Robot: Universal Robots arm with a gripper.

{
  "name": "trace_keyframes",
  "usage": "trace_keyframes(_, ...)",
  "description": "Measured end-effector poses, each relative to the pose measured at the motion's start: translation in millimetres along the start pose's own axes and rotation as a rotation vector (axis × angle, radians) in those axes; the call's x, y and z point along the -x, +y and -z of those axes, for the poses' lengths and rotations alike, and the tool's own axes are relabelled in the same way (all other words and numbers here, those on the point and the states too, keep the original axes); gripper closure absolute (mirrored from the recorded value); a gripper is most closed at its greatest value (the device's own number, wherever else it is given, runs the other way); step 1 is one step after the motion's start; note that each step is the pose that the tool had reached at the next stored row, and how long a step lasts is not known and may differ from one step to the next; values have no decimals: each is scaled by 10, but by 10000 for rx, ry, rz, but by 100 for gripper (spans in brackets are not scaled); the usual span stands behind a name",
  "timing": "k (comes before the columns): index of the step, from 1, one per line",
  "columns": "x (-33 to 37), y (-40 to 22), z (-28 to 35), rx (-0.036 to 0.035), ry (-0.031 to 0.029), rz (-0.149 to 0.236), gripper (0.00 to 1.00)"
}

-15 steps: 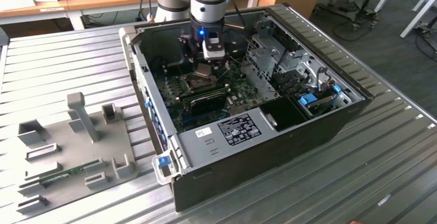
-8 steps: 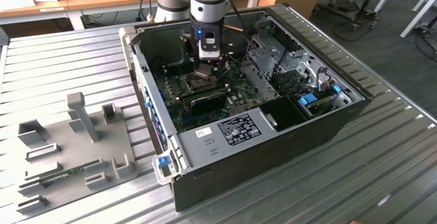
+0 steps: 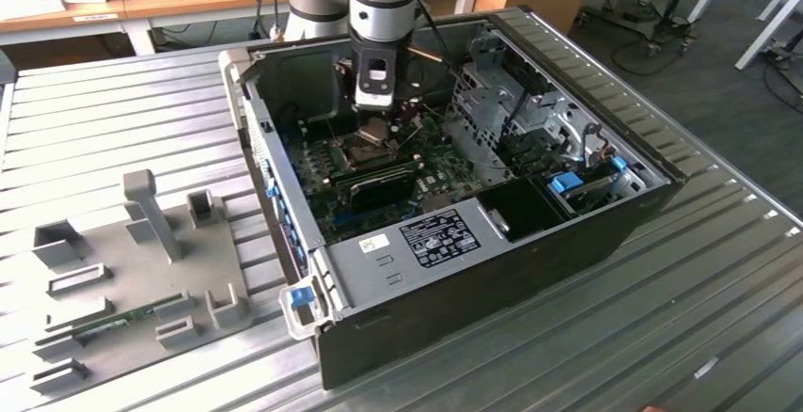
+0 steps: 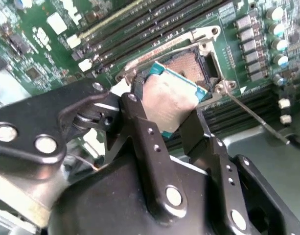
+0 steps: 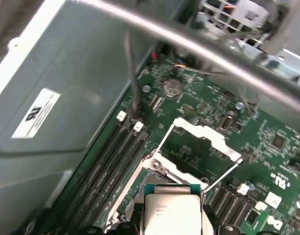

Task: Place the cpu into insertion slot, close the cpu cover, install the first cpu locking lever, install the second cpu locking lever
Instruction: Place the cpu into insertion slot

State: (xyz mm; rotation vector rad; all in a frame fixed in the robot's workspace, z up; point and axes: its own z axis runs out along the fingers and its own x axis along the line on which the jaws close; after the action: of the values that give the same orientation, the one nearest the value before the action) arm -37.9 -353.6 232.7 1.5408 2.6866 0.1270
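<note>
My gripper [image 4: 167,105] is shut on the cpu [image 4: 172,98], a thin square chip with a dull grey metal top and a teal edge. The black fingers [image 4: 140,117] clamp it on two opposite sides. The cpu [image 5: 172,213] hangs tilted just above the open insertion slot [image 4: 189,66], apart from it. The cpu cover [image 5: 203,134], a silvery frame with an open window, stands swung up and away from the slot [image 5: 157,175]. A thin wire locking lever [image 4: 252,115] sticks out, unlatched. In the exterior view the gripper [image 3: 376,132] reaches down into the computer case over the motherboard.
The open computer case [image 3: 552,233] lies on a ribbed metal table [image 3: 702,318], and its walls surround the arm. Memory slots [image 5: 113,156] run beside the socket. Drive cages [image 3: 514,116] fill the exterior view's right side. A grey fixture plate [image 3: 138,261] lies at the left.
</note>
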Motion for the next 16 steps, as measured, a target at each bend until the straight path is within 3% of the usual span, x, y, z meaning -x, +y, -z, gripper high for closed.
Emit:
trace_keyframes(2, 0, -1, 1, 0, -25, -275, 46)
trace_keyframes(8, -4, -5, 0, 1, -28, -301, 46)
trace_keyframes(12, -37, -44, 1, 4, -37, -388, 46)
trace_keyframes(16, -39, -48, -7, 6, -95, -1011, 46)
